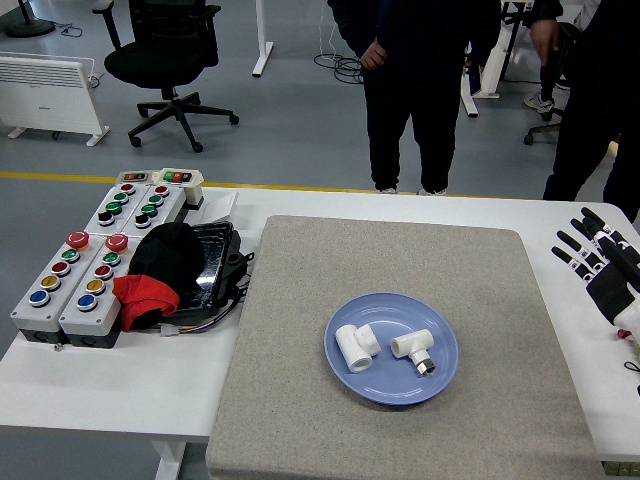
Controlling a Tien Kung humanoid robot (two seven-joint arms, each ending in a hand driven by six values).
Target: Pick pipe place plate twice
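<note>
A blue plate (pixel 345 375) carries two white pipe fittings (pixel 355 347), one with a metallic end (pixel 424 364). It sits on a speckled grey mat (pixel 300 300) over a white table (pixel 100 385). Grey button boxes (pixel 70 290) show red, green, yellow and blue buttons beside a red cloth (pixel 143 300).
</note>
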